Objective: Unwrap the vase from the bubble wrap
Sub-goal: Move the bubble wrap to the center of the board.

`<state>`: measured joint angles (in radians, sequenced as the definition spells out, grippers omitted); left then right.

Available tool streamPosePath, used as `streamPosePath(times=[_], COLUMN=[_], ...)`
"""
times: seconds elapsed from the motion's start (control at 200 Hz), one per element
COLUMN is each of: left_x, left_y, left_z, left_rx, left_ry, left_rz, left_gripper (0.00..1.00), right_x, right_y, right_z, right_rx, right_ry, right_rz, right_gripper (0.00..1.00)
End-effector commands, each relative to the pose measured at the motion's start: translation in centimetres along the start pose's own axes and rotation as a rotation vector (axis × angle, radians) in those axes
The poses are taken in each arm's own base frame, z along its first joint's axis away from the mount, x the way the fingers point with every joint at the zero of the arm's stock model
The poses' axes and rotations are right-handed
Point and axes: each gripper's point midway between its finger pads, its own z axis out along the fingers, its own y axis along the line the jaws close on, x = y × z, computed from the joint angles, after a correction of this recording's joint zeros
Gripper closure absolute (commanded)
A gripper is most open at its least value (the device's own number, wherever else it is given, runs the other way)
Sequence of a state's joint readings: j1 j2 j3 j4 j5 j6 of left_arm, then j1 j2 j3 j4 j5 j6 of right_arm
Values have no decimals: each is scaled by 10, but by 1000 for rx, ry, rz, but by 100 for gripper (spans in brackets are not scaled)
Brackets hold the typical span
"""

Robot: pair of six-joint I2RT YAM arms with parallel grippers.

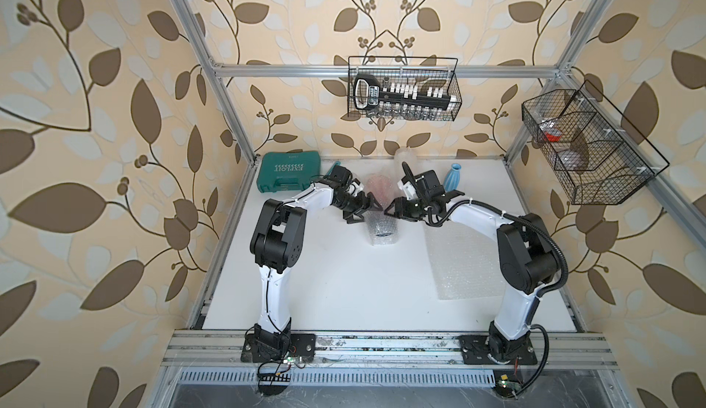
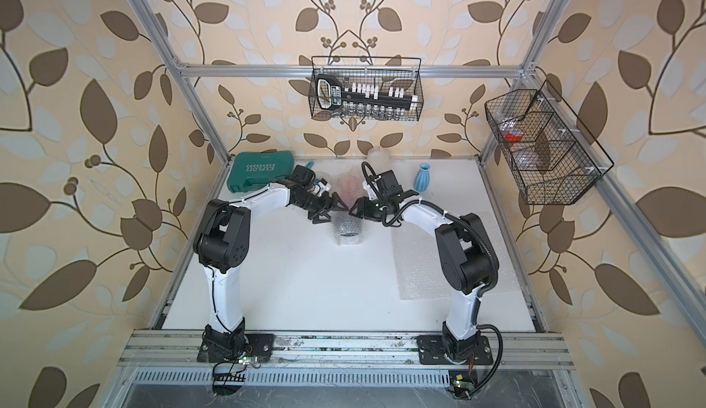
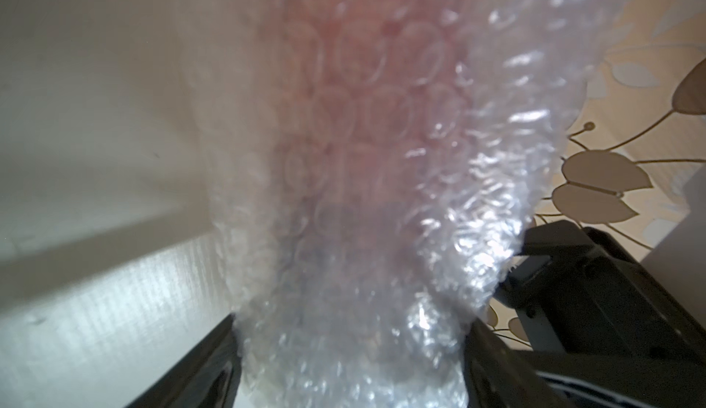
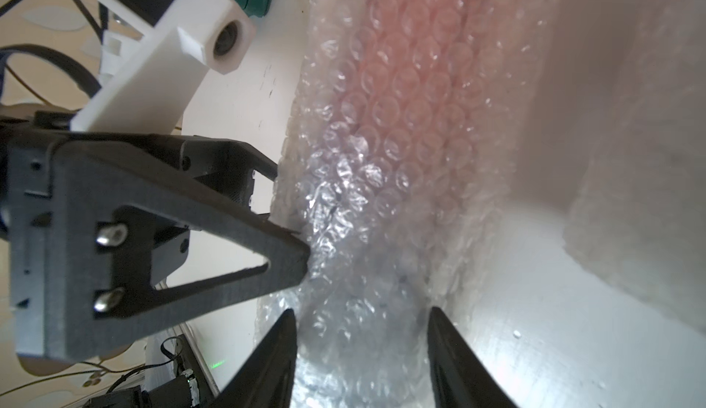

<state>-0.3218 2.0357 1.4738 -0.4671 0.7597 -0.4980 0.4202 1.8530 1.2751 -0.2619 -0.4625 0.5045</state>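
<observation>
A roll of bubble wrap lies front to back mid-table. The vase inside shows pink through it. My left gripper and right gripper meet at the roll's middle from opposite sides. In the left wrist view the wrap fills the gap of the left gripper, whose fingers stand apart and touch it on both sides. In the right wrist view the wrap lies between the spread fingers of the right gripper. The left gripper's fingertips rest against its side.
A wrapped bundle stands by the back wall. A bare blue vase stands at back right and a green tool case at back left. A flat bubble sheet lies right.
</observation>
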Motion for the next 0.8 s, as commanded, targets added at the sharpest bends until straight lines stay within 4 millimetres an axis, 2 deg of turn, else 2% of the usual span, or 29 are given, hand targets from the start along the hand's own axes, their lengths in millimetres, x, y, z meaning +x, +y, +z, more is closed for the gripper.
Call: streamPosePath(times=[0.0, 0.225, 0.33, 0.45, 0.585, 0.685, 0.795], left_x=[31, 73, 85, 94, 102, 105, 105], left_y=[-3, 9, 8, 5, 0, -6, -9], left_z=[-8, -16, -25, -34, -39, -41, -45], left_rx=[-2, 2, 4, 4, 25, 52, 49], left_ry=[48, 79, 72, 63, 81, 87, 80], left_rz=[7, -23, -18, -3, 3, 9, 26], left_gripper=[14, 14, 14, 14, 13, 14, 13], right_x=[32, 70, 76, 71, 57, 48, 44], right_y=[6, 26, 34, 37, 35, 34, 33], right_z=[-2, -9, -18, -32, -41, -40, -30], right_rx=[18, 1, -4, 6, -2, -19, -20], right_ry=[48, 80, 68, 26, -13, -8, 27], right_rz=[0, -23, -35, -43, -29, -30, -32], right_gripper=[47, 48, 48, 45, 43, 42, 41])
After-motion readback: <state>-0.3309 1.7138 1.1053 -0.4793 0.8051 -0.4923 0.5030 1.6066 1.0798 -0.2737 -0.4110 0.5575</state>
